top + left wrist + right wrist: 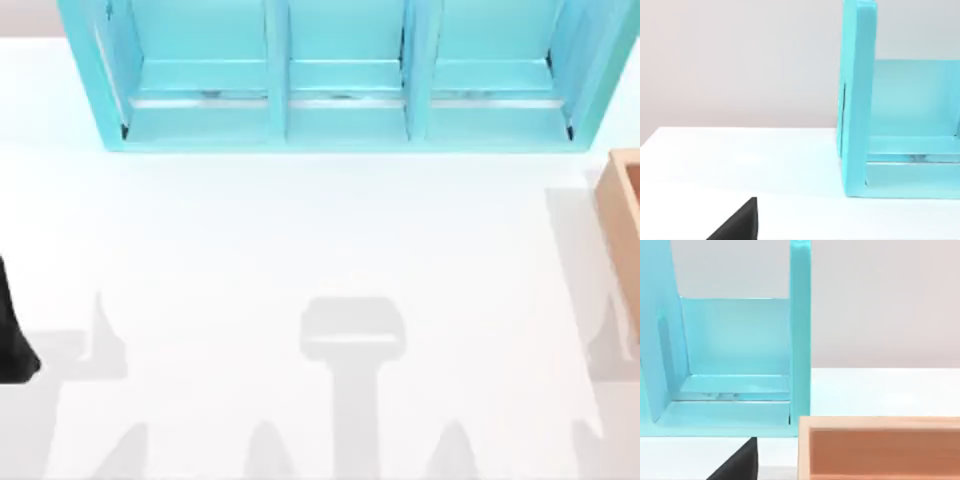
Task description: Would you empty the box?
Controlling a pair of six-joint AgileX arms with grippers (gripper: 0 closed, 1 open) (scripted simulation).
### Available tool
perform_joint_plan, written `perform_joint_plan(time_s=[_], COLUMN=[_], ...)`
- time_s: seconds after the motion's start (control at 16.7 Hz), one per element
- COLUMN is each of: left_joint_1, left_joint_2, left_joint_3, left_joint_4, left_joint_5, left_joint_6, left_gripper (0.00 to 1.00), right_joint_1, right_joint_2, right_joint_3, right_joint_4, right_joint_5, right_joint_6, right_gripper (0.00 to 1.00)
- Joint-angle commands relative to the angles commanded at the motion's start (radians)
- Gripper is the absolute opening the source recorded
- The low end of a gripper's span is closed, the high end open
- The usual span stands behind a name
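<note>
Currently idling | box [622, 215] is sitting at table [300, 240] right edge, contents unseen | left arm [12, 330] is waiting at left edge; hand states: cannot tell | risk: reaching blind may be clipping box wall | shelf unit [340, 75] is crowding the far side, just behind box

My white table [300, 240] carries the big turquoise shelf unit [345, 75] along its far edge, three open bays facing me. The light-tan box [625, 225] stands on the table at the right edge, near the shelf unit's right end.
</note>
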Motion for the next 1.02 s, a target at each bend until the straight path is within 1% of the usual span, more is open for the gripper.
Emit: perform_joint_plan(time_s=[0.24, 0.36, 0.48, 0.66, 1.02], left_joint_1=[0.0, 0.0, 0.0, 0.0, 0.0], left_joint_2=[0.0, 0.0, 0.0, 0.0, 0.0], left_joint_3=[0.0, 0.0, 0.0, 0.0, 0.0], left_joint_4=[0.0, 0.0, 0.0, 0.0, 0.0], left_joint_5=[0.0, 0.0, 0.0, 0.0, 0.0], left_joint_6=[0.0, 0.0, 0.0, 0.0, 0.0], left_gripper=[1.0, 1.0, 1.0, 1.0, 1.0], right_joint_1=[-0.012, -0.035, -0.064, -0.12, -0.247], right_joint_2=[0.034, 0.109, 0.226, 0.478, 1.095], right_joint_3=[0.029, 0.098, 0.209, 0.433, 0.875], right_joint_4=[-0.034, -0.108, -0.217, -0.418, -0.86], right_joint_5=[0.001, 0.001, 0.0, 0.0, 0.004], right_joint_6=[-0.009, -0.029, -0.06, -0.118, -0.227], right_gripper=[1.0, 1.0, 1.0, 1.0, 1.0])
